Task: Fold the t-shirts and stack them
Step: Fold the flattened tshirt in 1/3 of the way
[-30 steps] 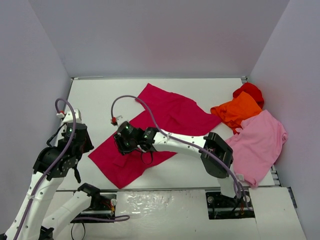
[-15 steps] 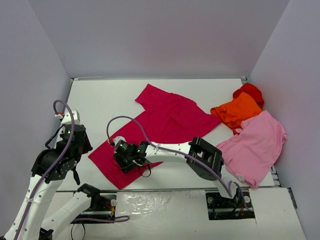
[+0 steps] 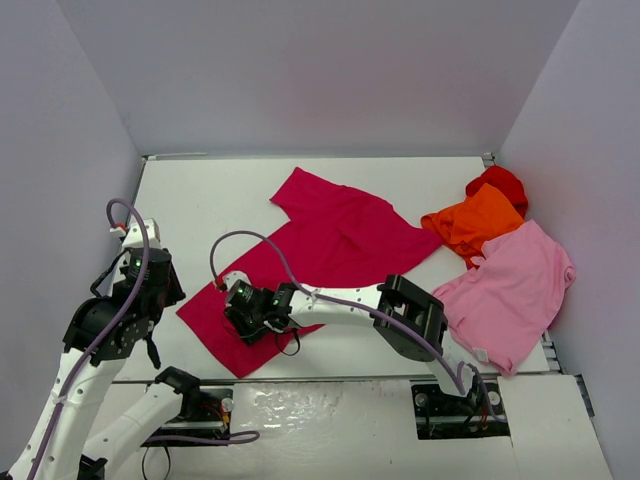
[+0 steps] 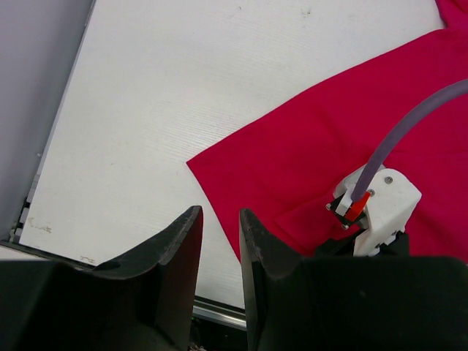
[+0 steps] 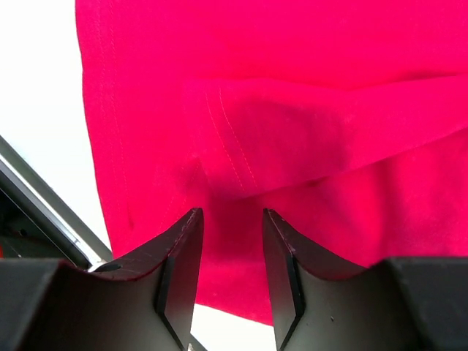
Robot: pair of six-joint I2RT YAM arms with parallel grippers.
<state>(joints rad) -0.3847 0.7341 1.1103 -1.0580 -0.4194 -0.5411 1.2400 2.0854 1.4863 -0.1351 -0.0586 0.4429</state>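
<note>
My right gripper (image 5: 230, 219), jaws partly apart and empty, hangs low over a doubled flap (image 5: 292, 124) near the front-left corner of the crimson t-shirt (image 3: 345, 235) spread on the tabletop (image 3: 200, 195), so closing here could pinch both layers and bunch the fold.

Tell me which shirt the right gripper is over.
The crimson shirt, spread across the middle of the table. The right gripper hangs over its near-left corner; the orange, pink and red shirts lie heaped at the far right.
</note>
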